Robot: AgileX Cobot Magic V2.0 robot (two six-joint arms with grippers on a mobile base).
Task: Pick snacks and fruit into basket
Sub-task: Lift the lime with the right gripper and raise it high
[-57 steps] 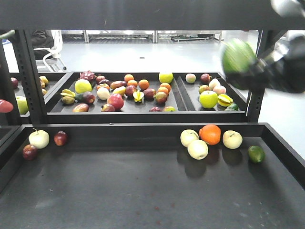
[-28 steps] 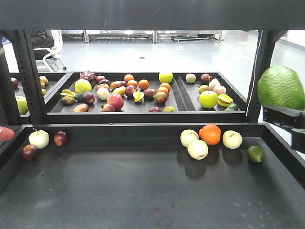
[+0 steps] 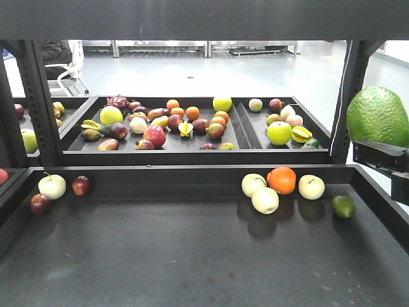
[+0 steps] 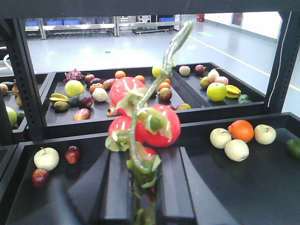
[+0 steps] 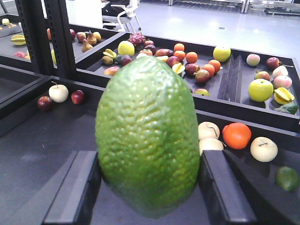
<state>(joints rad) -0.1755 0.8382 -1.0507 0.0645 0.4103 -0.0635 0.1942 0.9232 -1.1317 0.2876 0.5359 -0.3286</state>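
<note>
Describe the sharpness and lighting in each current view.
Front-facing view: sharp throughout, soft shadows under the pale apples, the floor behind bright. Left wrist view: the tomato cluster close to the lens is slightly soft, background crisper. Right wrist view: the fruit fills the centre, pebbly skin in focus.

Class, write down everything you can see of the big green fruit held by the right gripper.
The fruit is a large oval, bright to dark green, with pebbly, slightly glossy skin like an avocado's. It stands upright, narrower end up, clamped between the dark fingers of the right gripper, which press its lower sides. It is in the air, at the front view's right edge. Nothing else touches it.
</note>
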